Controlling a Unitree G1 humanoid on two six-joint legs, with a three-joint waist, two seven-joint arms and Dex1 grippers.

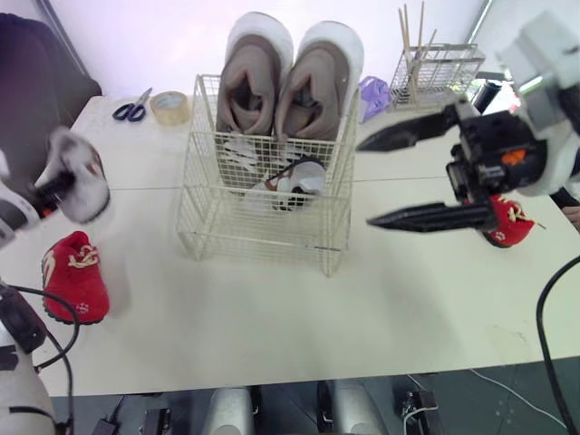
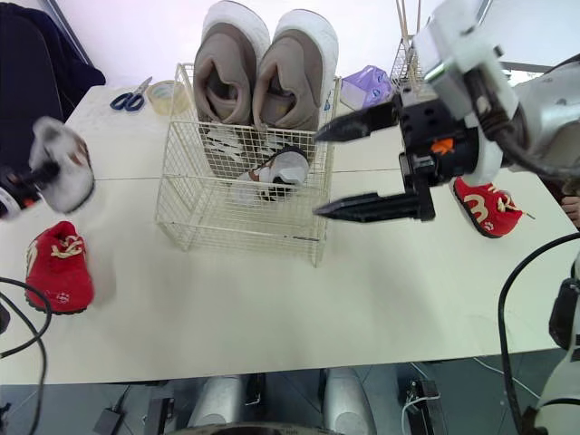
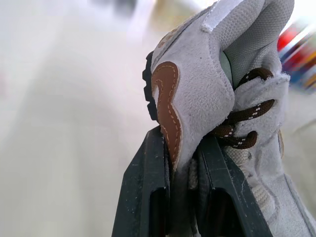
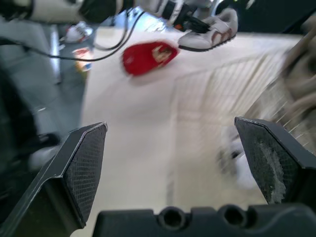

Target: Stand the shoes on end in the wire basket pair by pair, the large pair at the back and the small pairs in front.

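A white wire basket (image 1: pixel 258 231) stands mid-table. The large beige pair (image 1: pixel 290 82) stands on end at its back. One small white shoe with brown trim (image 1: pixel 294 181) sits in the front part. My left gripper (image 3: pixel 181 148) is shut on the matching small white shoe (image 1: pixel 80 172), held in the air at the far left. Below it a small red shoe (image 1: pixel 77 276) lies on the table. My right gripper (image 1: pixel 367 181) hangs open and empty just right of the basket. The other red shoe (image 2: pixel 485 207) lies on the table behind it.
Scissors (image 1: pixel 133 107) and a tape roll (image 1: pixel 170 106) lie at the back left. A purple item (image 1: pixel 373 95) and a wire holder with sticks (image 1: pixel 435 68) stand at the back right. Cables hang off the table's left and right edges.
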